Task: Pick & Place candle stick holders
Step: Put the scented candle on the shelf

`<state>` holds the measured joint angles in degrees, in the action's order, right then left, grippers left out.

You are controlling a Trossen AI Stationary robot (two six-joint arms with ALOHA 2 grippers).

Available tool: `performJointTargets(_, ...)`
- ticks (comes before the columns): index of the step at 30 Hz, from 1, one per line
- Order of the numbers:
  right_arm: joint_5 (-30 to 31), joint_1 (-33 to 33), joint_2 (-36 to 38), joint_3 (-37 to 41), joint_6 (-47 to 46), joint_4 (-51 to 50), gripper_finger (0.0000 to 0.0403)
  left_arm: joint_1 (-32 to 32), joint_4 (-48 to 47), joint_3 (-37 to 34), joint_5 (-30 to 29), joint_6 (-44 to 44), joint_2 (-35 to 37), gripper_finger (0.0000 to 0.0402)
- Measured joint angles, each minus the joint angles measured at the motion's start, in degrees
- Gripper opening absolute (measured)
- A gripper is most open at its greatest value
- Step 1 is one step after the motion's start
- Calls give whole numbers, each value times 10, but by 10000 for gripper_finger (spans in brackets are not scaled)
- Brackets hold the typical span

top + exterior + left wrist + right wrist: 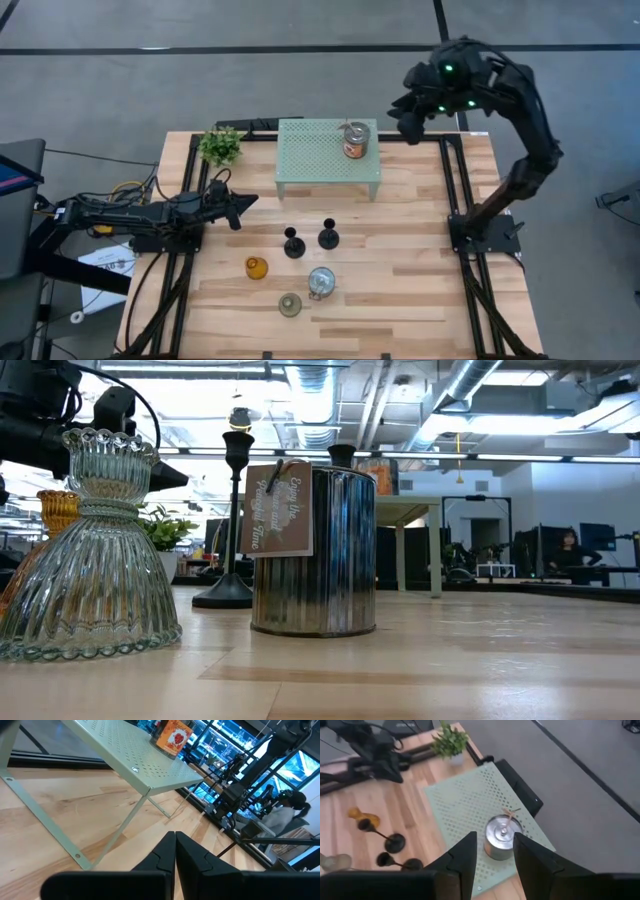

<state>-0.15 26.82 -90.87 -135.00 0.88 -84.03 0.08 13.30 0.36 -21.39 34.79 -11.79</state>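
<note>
Tagged silvery jar holder [315,550], label reading "Enjoy the…Time"; right gripper [492,851] spread above a second jar [502,837], left gripper [175,851] pressed together

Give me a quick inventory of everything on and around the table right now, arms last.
Perforated shelf: one, pale green, back centre of the table.
Jar-like holder with orange label: one, silvery, on the shelf's right end.
Black stemmed holders: two, side by side in front of the shelf.
Amber glass holder: one, left of the front group.
Silvery jar-like holder: one, tagged, front centre.
Pale green glass holder: one, nearest the front edge.
Potted plant: one, green, back left.
Left gripper: shut, low over the table's left side.
Right gripper: open, raised beside the shelf's right end.
</note>
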Motion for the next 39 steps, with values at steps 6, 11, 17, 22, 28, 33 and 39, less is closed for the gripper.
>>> performJointTargets(6,3,-26,18,0,-23,-6,117,0,1,0,0,0,0,8)
performJointTargets(11,87,-64,18,0,-27,-54,115,0,1,0,0,0,0,8)
performJointTargets(17,148,-114,49,67,-46,-52,94,0,4,0,0,0,0,10)
performJointTargets(22,183,-144,95,173,-90,-46,76,0,5,0,0,0,0,11)
performJointTargets(28,193,-176,166,331,-126,61,70,0,8,0,0,0,0,9)
performJointTargets(33,194,-207,215,451,-134,174,69,0,9,0,0,0,0,8)
performJointTargets(39,194,-238,255,577,-147,355,69,0,10,0,0,0,0,8)
